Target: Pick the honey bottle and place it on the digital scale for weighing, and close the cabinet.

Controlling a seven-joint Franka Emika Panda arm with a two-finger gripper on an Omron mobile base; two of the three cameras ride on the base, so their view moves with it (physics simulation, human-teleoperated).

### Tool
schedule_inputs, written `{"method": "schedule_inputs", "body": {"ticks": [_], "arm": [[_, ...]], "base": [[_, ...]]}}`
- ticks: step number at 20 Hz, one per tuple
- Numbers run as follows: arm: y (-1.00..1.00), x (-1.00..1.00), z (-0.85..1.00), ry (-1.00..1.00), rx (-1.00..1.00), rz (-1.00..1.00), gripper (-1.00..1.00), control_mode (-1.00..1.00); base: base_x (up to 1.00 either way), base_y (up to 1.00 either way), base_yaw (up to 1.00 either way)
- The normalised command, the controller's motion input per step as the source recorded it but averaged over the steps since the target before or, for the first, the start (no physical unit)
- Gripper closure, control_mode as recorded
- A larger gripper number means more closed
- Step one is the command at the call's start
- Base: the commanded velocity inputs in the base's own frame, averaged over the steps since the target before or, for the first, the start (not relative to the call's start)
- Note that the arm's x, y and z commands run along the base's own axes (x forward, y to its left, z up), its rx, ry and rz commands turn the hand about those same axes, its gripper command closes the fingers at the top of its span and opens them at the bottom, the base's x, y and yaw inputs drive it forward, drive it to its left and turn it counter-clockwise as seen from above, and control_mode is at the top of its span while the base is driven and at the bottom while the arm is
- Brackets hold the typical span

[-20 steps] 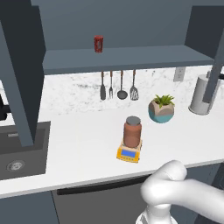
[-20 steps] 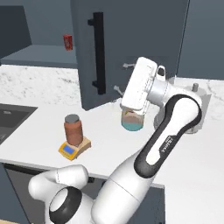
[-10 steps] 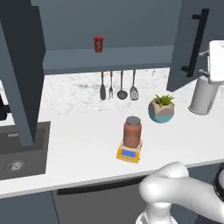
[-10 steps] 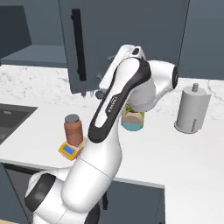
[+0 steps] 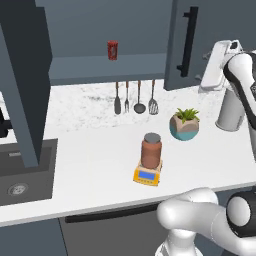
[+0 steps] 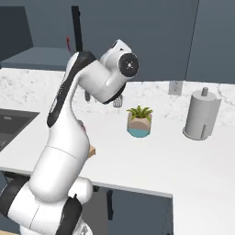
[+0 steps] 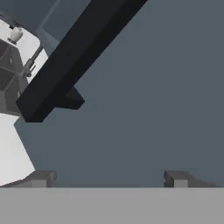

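On the scale [image 5: 148,175], mid-counter, the honey bottle [image 5: 151,150] stood upright, so the weighing part looked done. The scale sat near the counter's front edge, with the potted plant [image 5: 184,124] behind it to the right and the paper-towel roll [image 6: 200,115] further right.

Step in hand, by my read: closing the cabinet. Right door [image 5: 186,44] was swung partway across the opening, its bar handle [image 5: 188,42] facing out. The hand was at the door's outer face, just right of the handle, in the left base view. Left door [image 5: 25,80] hung wide open over the sink [image 5: 20,167]. Small red can [image 5: 113,50] sat on the shelf between the doors, and utensils [image 5: 134,98] hung on the wall below it.

Gripper [image 7: 109,178]: fingers spread wide, nothing between them. In the hand view the door face sat right ahead of the tips, with the handle crossing diagonally above. Contact couldn't be confirmed from these frames.

Next move, as I judge it: push the right door flush, keeping the tips off the handle so they don't snag. Then the left door needs a long reach across, or a base move. Risk there is the arm sweeping low and clipping the bottle off the scale.
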Motion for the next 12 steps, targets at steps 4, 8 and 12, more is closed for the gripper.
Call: {"method": "schedule_inputs", "body": {"ticks": [4,8,12], "arm": [[0.14,0.95,-0.26,-0.01,-0.05,-0.2,-1.0,-1.0],[-0.24,0.7,-0.06,0.0,0.0,-0.02,-1.0,-1.0],[-0.27,0.73,-0.15,0.0,0.0,0.0,-1.0,-1.0]], "base": [[0.0,0.0,0.0],[0.0,0.0,0.0],[0.0,0.0,0.0]]}}
